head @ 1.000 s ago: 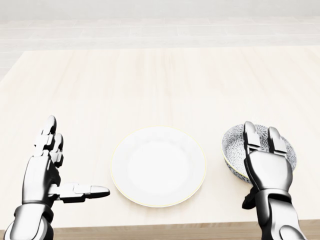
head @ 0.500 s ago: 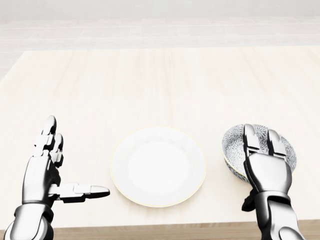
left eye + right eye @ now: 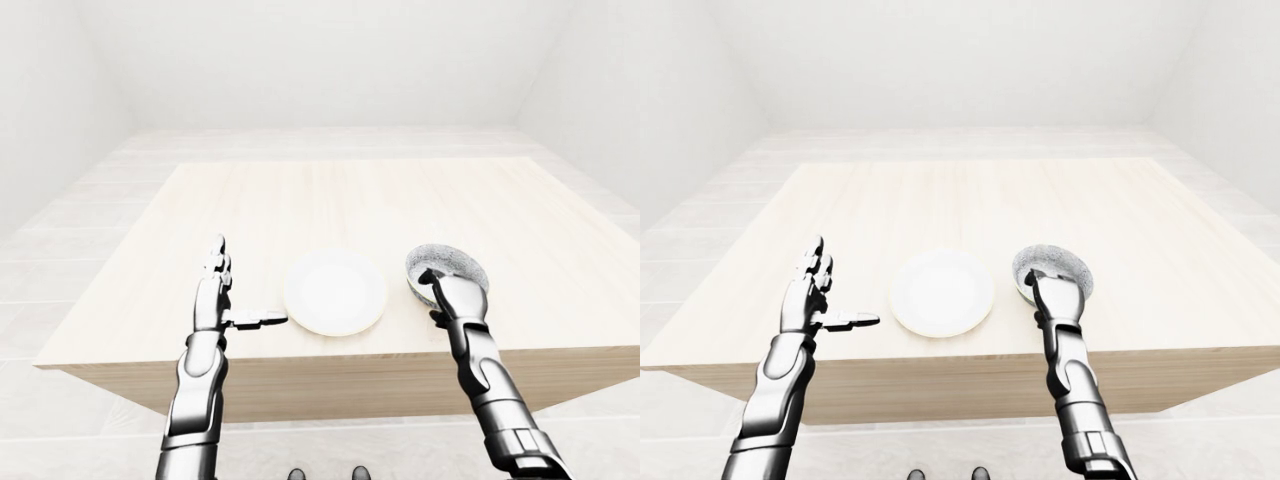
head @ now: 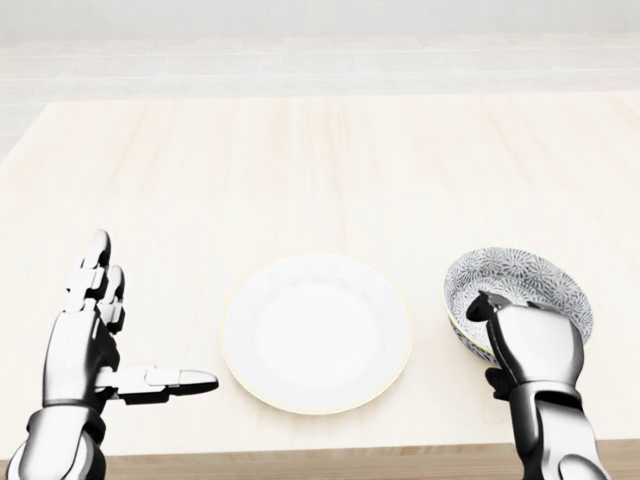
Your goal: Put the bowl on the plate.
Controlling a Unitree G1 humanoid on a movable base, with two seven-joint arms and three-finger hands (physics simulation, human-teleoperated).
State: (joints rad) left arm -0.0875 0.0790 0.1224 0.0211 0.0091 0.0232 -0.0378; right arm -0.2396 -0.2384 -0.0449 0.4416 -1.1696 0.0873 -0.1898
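Fingers (image 4: 493, 301) of my right hand (image 4: 535, 345), flat across the patterned bowl (image 4: 535, 268) half a second ago, are now curled down over its near rim. The thumb sits against the outer wall below, so the hand grips the rim. The bowl sits on the bench (image 4: 300, 160), just right of the white plate (image 4: 315, 330), apart from it. My left hand (image 4: 85, 340) has not moved: spread wide, fingers straight, thumb pointing toward the plate.
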